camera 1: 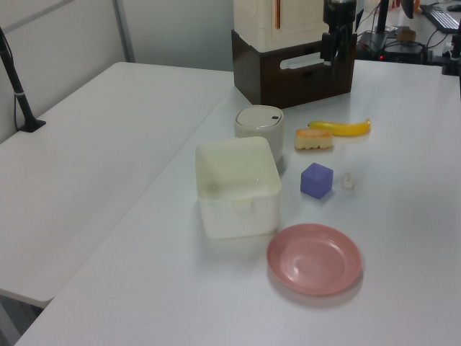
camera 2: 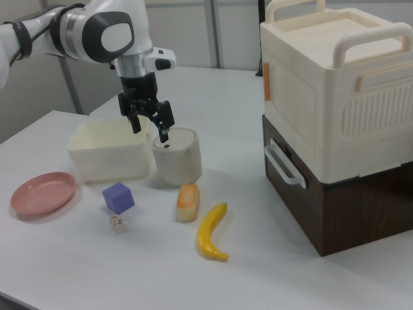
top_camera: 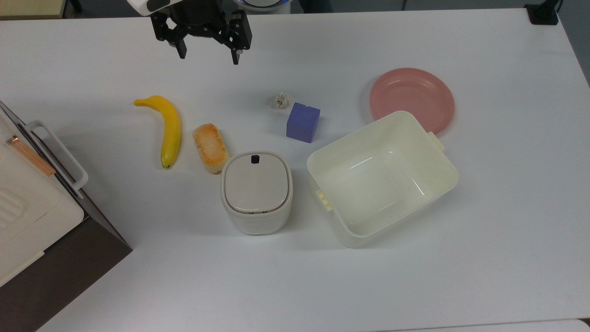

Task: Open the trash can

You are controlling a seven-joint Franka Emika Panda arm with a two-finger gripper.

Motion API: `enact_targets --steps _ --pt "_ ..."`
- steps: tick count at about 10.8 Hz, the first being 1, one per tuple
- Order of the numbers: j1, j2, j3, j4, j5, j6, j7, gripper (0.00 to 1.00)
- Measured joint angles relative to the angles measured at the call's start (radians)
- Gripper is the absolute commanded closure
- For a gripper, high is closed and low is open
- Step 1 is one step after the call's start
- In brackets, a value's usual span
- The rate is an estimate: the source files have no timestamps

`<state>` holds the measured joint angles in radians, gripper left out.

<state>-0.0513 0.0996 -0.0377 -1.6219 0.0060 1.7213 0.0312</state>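
Note:
The trash can [top_camera: 256, 191] is a small cream-white rounded-square bin near the table's middle. Its flat beige lid [top_camera: 256, 182] lies shut, with a small black square mark at its far edge in the top view. It also stands by the tub in the left view [camera 1: 259, 122] and the right view [camera 2: 177, 155]. My gripper [top_camera: 209, 53] hangs open and empty above the table, well apart from the can, toward the top view's upper edge. In the right view my gripper [camera 2: 150, 129] hovers just above and left of the lid.
A banana [top_camera: 169, 129] and a bread piece [top_camera: 210, 147] lie at the top view's left of the can. A blue cube [top_camera: 303, 122], paper ball [top_camera: 282, 100], pink plate [top_camera: 411, 99] and lidless cream tub [top_camera: 378, 180] are on its right. A cream-and-brown cabinet [top_camera: 27, 207] occupies the left edge.

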Motion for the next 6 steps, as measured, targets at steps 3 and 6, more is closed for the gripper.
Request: enact_targets --steps 3,6 --pt "-0.012 0.0 0.0 0.01 0.0 0.0 0.0 0.0" --pt "-0.027 0.0 0.0 0.02 0.0 0.0 0.0 0.0"
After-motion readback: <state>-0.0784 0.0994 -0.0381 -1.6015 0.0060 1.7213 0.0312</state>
